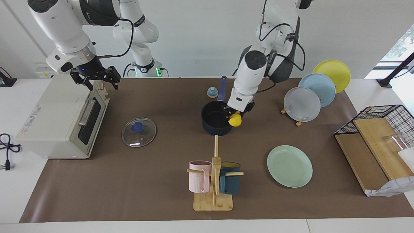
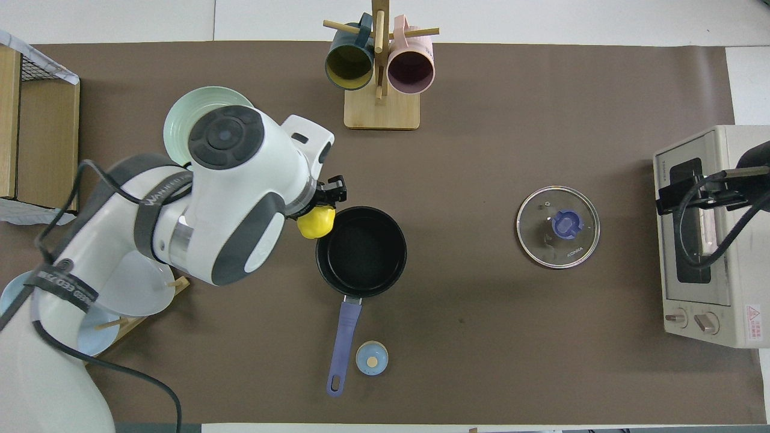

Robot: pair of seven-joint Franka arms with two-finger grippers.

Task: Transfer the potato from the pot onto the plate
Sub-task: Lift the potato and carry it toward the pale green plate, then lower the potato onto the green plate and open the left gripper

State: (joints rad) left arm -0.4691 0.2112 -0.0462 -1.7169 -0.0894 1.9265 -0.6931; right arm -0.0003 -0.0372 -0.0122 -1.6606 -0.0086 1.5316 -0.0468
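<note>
My left gripper (image 1: 235, 116) is shut on the yellow potato (image 1: 235, 120) and holds it in the air over the pot's rim, on the side toward the plate; the potato also shows in the overhead view (image 2: 317, 222). The dark navy pot (image 1: 214, 122) with its long blue handle (image 2: 343, 346) stands mid-table, its black inside bare (image 2: 361, 251). The mint-green plate (image 1: 289, 166) lies flat farther from the robots, toward the left arm's end; in the overhead view only part of the plate (image 2: 180, 117) shows under the arm. My right gripper (image 1: 97, 79) waits over the toaster oven.
A glass lid (image 1: 139, 132) lies between pot and toaster oven (image 1: 61, 119). A mug tree (image 1: 214, 181) with pink and teal mugs stands farther out. Grey, blue and yellow plates (image 1: 302, 104) lean in a rack. A small blue timer (image 1: 212, 92) sits beside the handle. A wire basket (image 1: 381, 129) stands at the table's end.
</note>
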